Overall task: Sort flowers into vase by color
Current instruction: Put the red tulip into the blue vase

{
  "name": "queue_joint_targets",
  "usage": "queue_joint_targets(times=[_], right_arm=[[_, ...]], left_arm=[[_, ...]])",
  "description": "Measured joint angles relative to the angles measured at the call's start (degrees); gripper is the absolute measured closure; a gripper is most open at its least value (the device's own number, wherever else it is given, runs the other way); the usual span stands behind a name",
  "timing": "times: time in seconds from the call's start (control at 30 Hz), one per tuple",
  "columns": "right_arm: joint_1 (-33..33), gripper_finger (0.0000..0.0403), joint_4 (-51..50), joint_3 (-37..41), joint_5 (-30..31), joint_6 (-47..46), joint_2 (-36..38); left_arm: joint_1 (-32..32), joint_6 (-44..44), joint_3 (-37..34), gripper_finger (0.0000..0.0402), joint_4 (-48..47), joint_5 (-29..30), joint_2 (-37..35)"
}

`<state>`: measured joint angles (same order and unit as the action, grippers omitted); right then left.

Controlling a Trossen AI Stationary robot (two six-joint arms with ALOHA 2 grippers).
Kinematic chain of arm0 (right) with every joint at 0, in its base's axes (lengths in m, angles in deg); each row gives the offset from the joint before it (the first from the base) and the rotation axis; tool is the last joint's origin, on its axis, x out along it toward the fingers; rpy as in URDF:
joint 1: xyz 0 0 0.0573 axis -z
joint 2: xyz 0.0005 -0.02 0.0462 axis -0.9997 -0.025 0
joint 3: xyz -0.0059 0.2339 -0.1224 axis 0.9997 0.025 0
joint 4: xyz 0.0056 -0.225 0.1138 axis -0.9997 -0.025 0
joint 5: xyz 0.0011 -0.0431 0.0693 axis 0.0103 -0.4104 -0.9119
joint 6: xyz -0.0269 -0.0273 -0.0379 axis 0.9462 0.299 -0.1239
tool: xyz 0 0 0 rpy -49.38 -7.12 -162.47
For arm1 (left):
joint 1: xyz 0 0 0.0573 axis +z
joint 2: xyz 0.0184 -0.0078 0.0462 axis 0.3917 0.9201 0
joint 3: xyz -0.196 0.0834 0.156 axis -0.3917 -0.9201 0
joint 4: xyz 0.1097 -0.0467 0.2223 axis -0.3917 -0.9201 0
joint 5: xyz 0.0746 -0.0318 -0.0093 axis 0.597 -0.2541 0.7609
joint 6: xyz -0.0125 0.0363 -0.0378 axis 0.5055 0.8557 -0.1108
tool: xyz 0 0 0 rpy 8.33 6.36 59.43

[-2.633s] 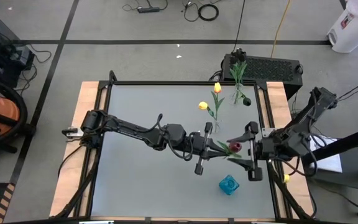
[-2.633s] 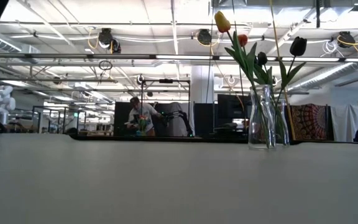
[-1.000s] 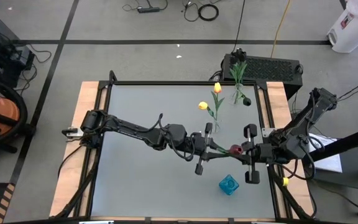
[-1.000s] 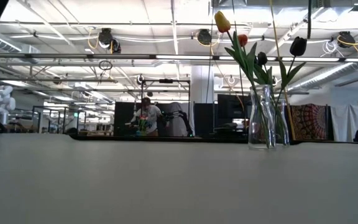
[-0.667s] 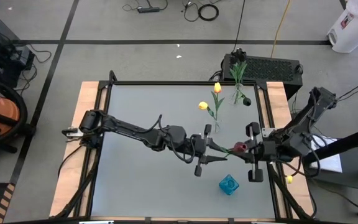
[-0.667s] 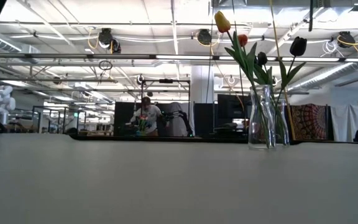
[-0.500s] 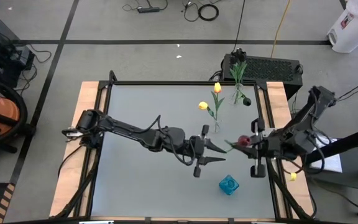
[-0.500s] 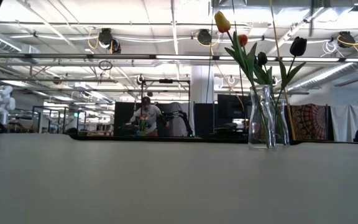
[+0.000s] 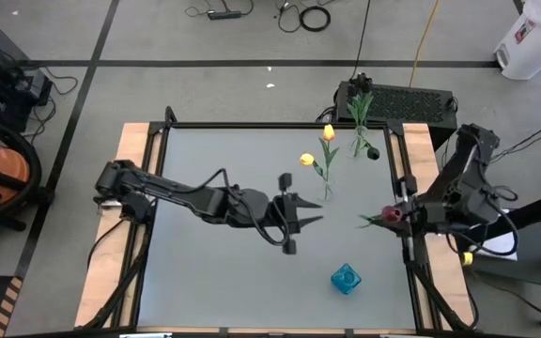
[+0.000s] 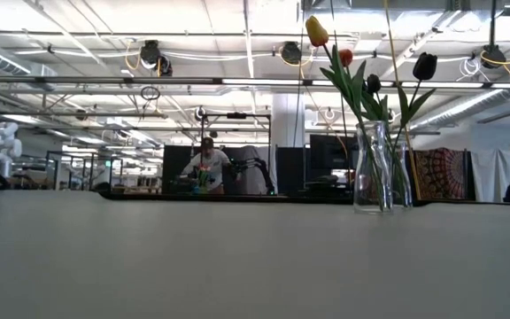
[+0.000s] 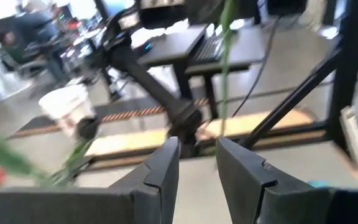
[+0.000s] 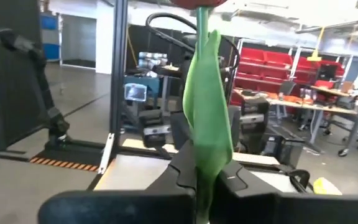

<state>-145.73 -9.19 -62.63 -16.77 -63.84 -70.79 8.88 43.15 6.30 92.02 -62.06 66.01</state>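
Note:
My right gripper (image 9: 394, 221) is at the table's right edge, shut on a red tulip (image 9: 392, 214) whose green leaf (image 9: 372, 222) sticks out toward the table's left. My left gripper (image 9: 310, 210) hangs open over the middle of the table, pointing at the tulip, with nothing between its fingers (image 11: 160, 177). Two yellow tulips (image 9: 328, 132) stand with their stems in a clear vase (image 9: 327, 192). A second clear vase (image 9: 359, 143) at the far right holds a dark tulip (image 9: 372, 152). The low view shows the glass vases (image 10: 374, 168) but neither gripper. My right gripper pinches the red tulip's stem (image 12: 202, 155) between its two shut fingers, at the long green leaf (image 12: 207, 106) below the head. The fingers come level from the table's right side. The tulip is lifted clear of the table, its head by the fingertips.
A small blue vase (image 9: 346, 278) stands near the front right of the table (image 9: 214, 169). A dark box (image 9: 402, 101) sits beyond the far right corner. Wooden rails (image 9: 130, 188) edge the table. A person works in the room far behind.
My left gripper has opened, let go of the red tulip's stem, drawn back toward the table's left and tipped up. My right gripper has carried the tulip toward the table's right edge, clear of the table.

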Motion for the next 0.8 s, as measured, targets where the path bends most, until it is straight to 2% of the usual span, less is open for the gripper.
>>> queue_joint_targets(times=[0.23, 0.37, 0.57, 0.8], right_arm=[[-1.6, 0.0403, -7.2, 0.0, 4.1, -0.5, 4.8], [-1.9, 0.0402, -12.4, 0.0, 4.3, -0.6, 8.4], [-1.8, 0.0402, -18.0, 0.0, 4.4, -0.6, 13.6], [-1.8, 0.0402, -18.1, 4.3, 4.1, 0.0, 19.5]], left_arm=[[-0.2, -0.9, -0.4, 0.0288, -11.6, 10.7, -5.5], [-0.1, -2.0, -5.1, 0.0288, -13.8, 15.7, -10.5], [-0.1, -6.2, -17.7, 0.0288, -13.3, 23.4, -22.0], [-1.1, -14.1, -37.0, 0.0288, -9.0, 25.0, -36.5]])
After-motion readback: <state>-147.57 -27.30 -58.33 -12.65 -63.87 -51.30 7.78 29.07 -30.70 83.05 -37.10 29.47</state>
